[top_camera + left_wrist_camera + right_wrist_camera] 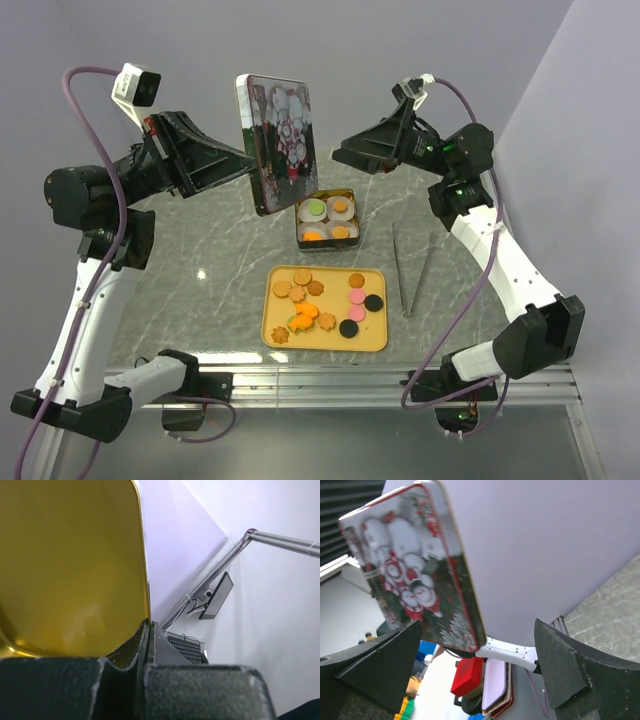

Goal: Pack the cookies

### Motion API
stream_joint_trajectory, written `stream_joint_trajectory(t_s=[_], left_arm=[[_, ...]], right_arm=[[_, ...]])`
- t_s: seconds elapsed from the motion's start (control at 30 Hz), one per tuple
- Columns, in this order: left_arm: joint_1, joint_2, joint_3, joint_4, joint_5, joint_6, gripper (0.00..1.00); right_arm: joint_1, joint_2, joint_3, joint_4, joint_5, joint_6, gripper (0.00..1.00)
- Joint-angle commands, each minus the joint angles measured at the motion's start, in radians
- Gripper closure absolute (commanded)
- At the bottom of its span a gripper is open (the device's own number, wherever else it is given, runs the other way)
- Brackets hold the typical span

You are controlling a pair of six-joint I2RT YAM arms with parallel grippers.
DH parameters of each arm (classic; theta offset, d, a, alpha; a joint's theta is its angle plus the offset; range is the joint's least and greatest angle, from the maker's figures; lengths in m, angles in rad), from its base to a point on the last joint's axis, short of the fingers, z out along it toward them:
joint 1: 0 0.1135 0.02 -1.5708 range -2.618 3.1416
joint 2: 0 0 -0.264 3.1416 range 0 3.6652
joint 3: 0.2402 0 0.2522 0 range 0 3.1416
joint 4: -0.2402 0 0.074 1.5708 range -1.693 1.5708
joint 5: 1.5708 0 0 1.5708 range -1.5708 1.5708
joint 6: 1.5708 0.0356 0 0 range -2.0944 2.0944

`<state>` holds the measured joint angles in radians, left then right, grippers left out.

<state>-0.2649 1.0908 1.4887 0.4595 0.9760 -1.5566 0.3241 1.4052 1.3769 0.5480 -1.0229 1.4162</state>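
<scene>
My left end effector (243,165) was clenched on the edge of a flat, round-cornered tin lid (278,140) and held it upright in the air. One face was printed with snowmen, the other was smooth gold metal. My right end effector (345,157) hung released just beside it. The cookies (303,277), round and flower-shaped, lay on a yellow tray (272,335). A few sat in the open tin (299,228) on the veined marble counter (200,250).

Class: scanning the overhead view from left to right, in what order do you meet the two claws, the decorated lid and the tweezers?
left claw, shut on the lid's edge → lid → right claw, open → tweezers
</scene>
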Motion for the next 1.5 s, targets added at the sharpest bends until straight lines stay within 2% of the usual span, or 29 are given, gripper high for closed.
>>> stream_joint_trajectory(t_s=[0.0,0.17,0.33,0.5,0.6,0.7,0.73,0.8,0.83,0.93,1.03,1.1,1.2,1.3,1.4,1.47], left_arm=[[0.006,-0.009,-0.016,0.191,0.003,-0.092,0.99],[0.004,-0.006,-0.042,0.275,-0.011,-0.155,0.99],[0.003,0.004,-0.117,0.503,-0.057,-0.279,0.99],[-0.002,0.014,-0.149,0.599,-0.086,-0.339,0.99],[-0.002,0.017,-0.156,0.627,-0.091,-0.353,0.99],[-0.002,0.008,-0.173,0.630,-0.100,-0.349,0.99],[-0.002,0.003,-0.182,0.628,-0.103,-0.347,0.99],[-0.002,-0.011,-0.192,0.590,-0.099,-0.329,0.99],[0.000,-0.017,-0.202,0.568,-0.092,-0.317,1.00],[0.000,-0.040,-0.234,0.501,-0.089,-0.273,1.00],[-0.002,-0.049,-0.274,0.463,-0.091,-0.260,1.00],[-0.002,-0.052,-0.292,0.437,-0.095,-0.244,0.96],[0.000,-0.054,-0.311,0.337,-0.097,-0.197,0.93],[-0.002,-0.060,-0.331,0.259,-0.099,-0.154,0.87],[-0.002,-0.069,-0.361,0.211,-0.105,-0.129,0.78],[-0.002,-0.077,-0.378,0.162,-0.112,-0.102,0.75]], right_arm=[[0.029,-0.002,0.065,0.078,-0.005,0.016,0.00],[0.073,0.020,0.142,0.030,0.003,0.006,0.00],[0.130,0.051,0.240,-0.045,0.010,-0.036,0.00],[0.171,0.066,0.290,-0.043,0.026,-0.013,0.02],[0.181,0.051,0.278,-0.031,0.035,0.009,0.10],[0.178,0.018,0.245,0.019,0.038,0.047,0.22],[0.178,0.009,0.235,0.024,0.038,0.050,0.31],[0.176,-0.023,0.205,0.029,0.038,0.055,0.40],[0.176,-0.034,0.197,0.035,0.040,0.056,0.49],[0.176,-0.063,0.188,0.044,0.049,0.072,0.60],[0.174,-0.072,0.201,0.067,0.052,0.099,0.69],[0.174,-0.077,0.220,0.066,0.047,0.101,0.72],[0.174,-0.094,0.231,0.001,0.038,0.051,0.78],[0.173,-0.117,0.211,-0.054,0.038,0.009,0.83],[0.168,-0.137,0.177,-0.091,0.044,-0.017,0.98],[0.162,-0.153,0.169,-0.160,0.056,-0.066,1.00]])
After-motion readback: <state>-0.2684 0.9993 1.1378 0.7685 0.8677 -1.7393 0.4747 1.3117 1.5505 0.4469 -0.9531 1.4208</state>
